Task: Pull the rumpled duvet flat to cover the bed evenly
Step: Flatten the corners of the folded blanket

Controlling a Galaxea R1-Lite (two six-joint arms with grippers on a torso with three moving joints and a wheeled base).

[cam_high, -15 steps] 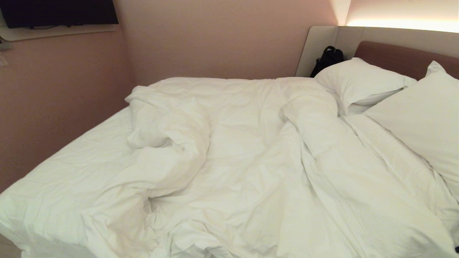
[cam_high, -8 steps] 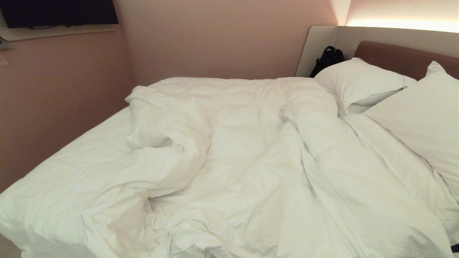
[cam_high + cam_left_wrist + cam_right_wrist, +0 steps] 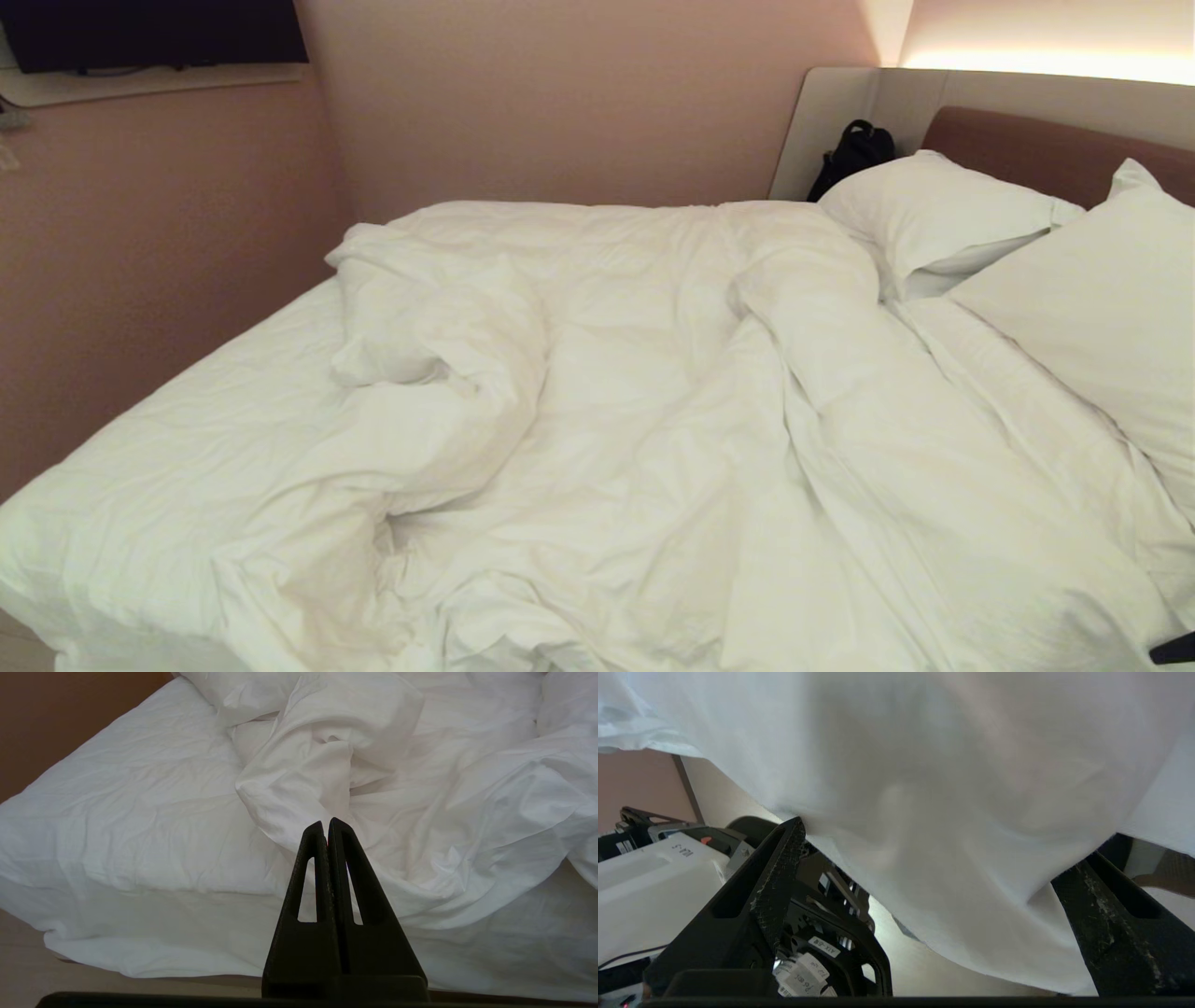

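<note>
The white duvet [image 3: 653,420] lies rumpled over the bed [image 3: 187,439], bunched into a thick fold near the middle-left, with bare fitted sheet showing at the left. My right gripper [image 3: 943,840] is open below the bed's near right edge. The duvet's hanging edge [image 3: 948,765] drapes between its spread fingers, and no grip shows. Only a dark tip of that gripper [image 3: 1174,649] shows in the head view's bottom right corner. My left gripper [image 3: 327,823] is shut and empty, held off the bed's near left side and pointing at the duvet fold [image 3: 327,756].
Two white pillows [image 3: 934,219] [image 3: 1102,299] lean on the brown headboard [image 3: 1018,149] at the right. A black bag [image 3: 854,149] sits in the far corner. Pink walls close in the bed's far side and left. My own white base [image 3: 644,882] is beside the right gripper.
A dark part of my right gripper has crept further into the bottom right corner of the head view. The duvet and pillows have not moved.
</note>
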